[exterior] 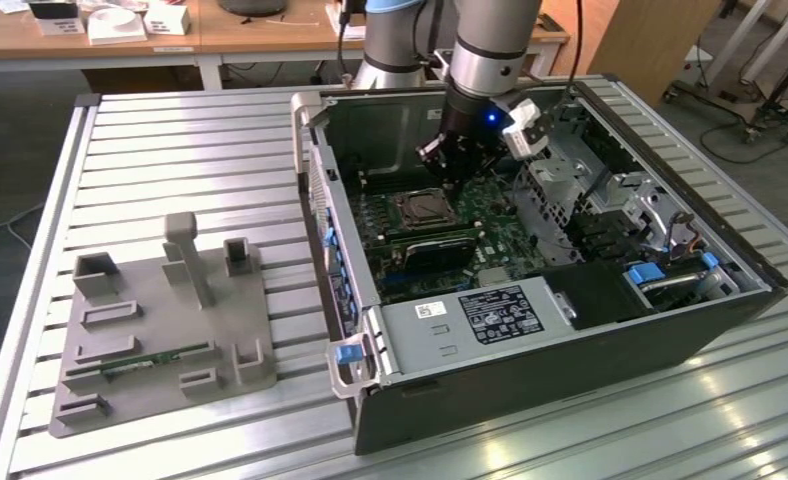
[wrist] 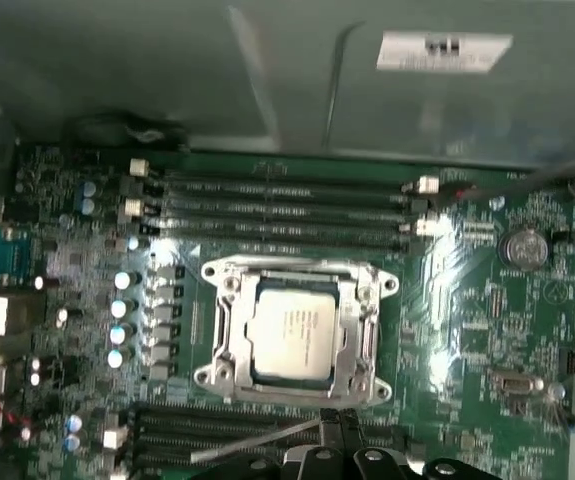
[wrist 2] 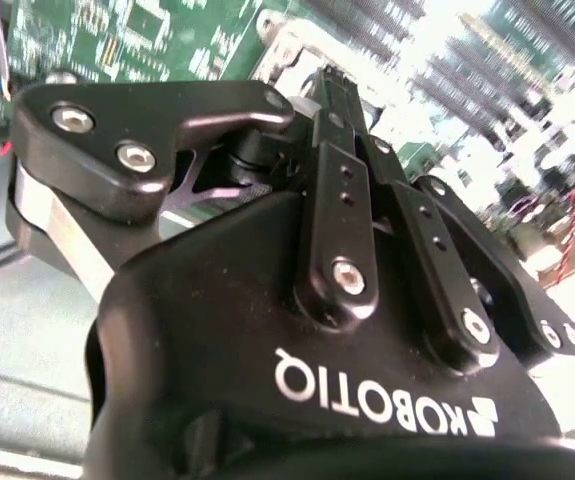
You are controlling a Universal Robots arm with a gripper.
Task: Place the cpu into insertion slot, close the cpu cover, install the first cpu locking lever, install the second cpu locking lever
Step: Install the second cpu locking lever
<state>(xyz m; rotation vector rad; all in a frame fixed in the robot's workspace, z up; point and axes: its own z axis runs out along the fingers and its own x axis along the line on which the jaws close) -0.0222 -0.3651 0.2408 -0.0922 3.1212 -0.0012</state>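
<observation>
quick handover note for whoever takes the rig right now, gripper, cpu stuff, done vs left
Gripper: fingers together, holding nothing, just above the board beside the socket inside the open computer case.
The cpu sits flat in the insertion slot.
The cpu cover lies closed over it, the chip showing through its window.
Done: cpu placed, cover down.
Left: locking levers; whether either is latched cannot be told from these views.

Just beyond the glossy black tool (wrist: pixel 339 428), the cpu's (wrist: pixel 294 335) dull grey metal top is sitting inside the shining silvery metal cpu cover (wrist: pixel 298 285).
</observation>
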